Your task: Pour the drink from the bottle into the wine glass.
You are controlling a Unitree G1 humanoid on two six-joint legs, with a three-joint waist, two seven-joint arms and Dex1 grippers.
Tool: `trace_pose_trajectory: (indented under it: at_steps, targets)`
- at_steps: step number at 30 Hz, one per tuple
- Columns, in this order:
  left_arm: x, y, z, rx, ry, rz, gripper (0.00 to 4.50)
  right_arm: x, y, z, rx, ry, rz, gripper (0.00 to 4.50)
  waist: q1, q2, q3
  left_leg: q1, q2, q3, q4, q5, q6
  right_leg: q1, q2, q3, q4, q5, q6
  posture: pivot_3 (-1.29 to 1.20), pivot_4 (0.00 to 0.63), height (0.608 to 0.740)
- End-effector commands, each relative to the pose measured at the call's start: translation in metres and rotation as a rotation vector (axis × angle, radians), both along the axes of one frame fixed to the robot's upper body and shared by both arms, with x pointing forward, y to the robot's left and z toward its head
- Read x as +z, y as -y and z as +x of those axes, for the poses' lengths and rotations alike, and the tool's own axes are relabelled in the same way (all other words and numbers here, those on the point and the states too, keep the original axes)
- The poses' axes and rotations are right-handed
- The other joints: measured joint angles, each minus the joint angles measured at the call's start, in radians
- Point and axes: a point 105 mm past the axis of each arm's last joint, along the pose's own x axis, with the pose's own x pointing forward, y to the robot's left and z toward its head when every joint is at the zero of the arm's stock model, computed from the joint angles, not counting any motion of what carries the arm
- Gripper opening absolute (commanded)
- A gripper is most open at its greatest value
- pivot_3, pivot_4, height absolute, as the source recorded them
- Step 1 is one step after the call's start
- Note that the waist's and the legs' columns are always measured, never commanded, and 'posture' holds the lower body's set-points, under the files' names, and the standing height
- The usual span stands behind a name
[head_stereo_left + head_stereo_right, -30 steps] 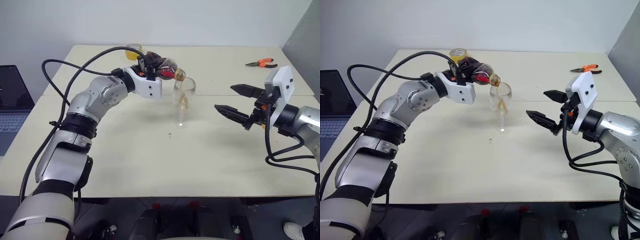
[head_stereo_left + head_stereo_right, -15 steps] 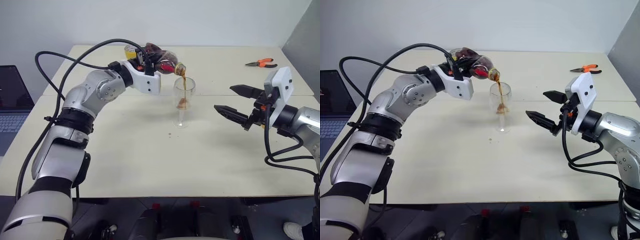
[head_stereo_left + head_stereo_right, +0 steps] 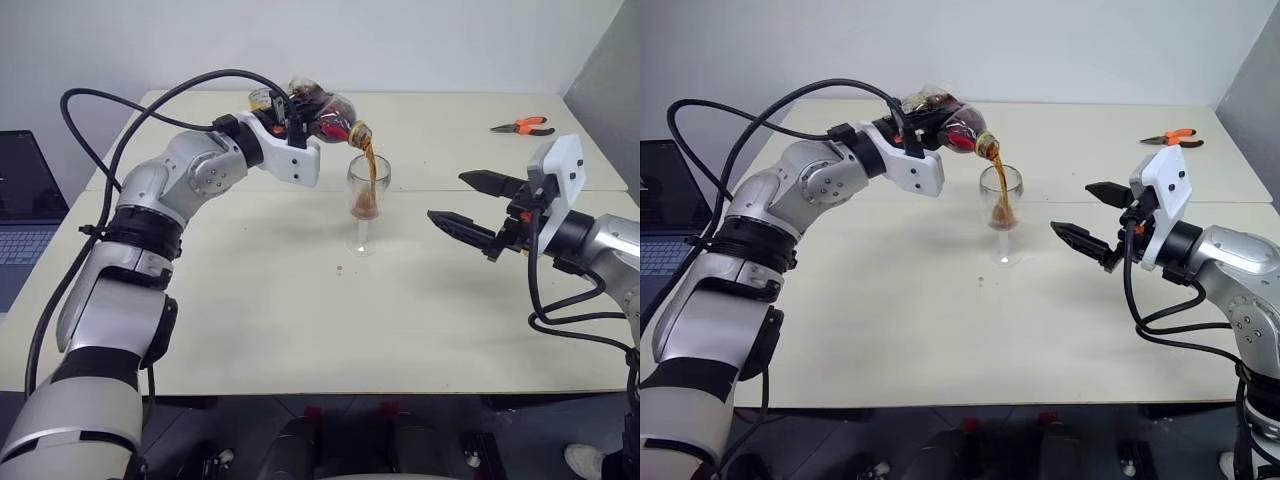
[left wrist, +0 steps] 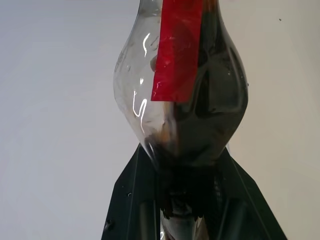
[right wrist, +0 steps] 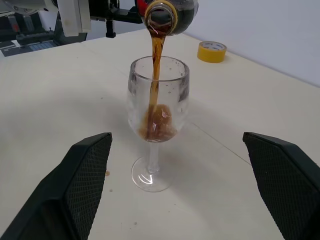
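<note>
Careful: your left gripper [image 3: 297, 118] is clamping tilted bottle [image 3: 328, 113], cola stream [image 5: 156, 60] falling into wine glass [image 3: 367, 205] standing mid-desk [image 3: 300, 320]. Right gripper [image 3: 478, 207] is waiting beside, fingers spread wide, empty. Tilting further is risking overshoot past rim, splashing; nudging rim is risking tipping.

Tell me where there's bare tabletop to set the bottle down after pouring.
Bare cream tabletop lies along the near edge in front of the clear stemmed wine glass, and at the far right between that glass and the orange-handled pliers. Crowded: around the glass, with the squat clear plastic bottle pouring above it and the yellow tape roll behind.
</note>
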Motion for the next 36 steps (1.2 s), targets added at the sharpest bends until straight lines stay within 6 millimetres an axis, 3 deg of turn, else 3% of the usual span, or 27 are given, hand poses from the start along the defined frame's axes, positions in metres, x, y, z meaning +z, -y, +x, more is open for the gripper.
trace_pose_trajectory:
  at_steps: [1, 36]
  targets:
    - [0.0278, 0.0013, -0.007, -0.028, 0.09, -0.014, 0.68, 0.0094, -0.0012, -0.0055, 0.004, 0.049, 0.002, 4.5, 0.0, 0.0, 0.0, 0.0, 0.0, 0.0, 0.0, 0.0, 0.0, 0.0, 0.0, 0.0, 0.0, 0.0, 0.0, 0.0, 0.15, 0.74]
    - [0.02, -0.0081, -0.002, 0.005, 0.027, -0.089, 0.65, 0.0089, -0.0024, -0.0042, 0.013, 0.044, -0.003, 4.5, 0.0, 0.0, 0.0, 0.0, 0.0, 0.0, 0.0, 0.0, 0.0, 0.0, 0.0, 0.0, 0.0, 0.0, 0.0, 0.0, 0.15, 0.74]
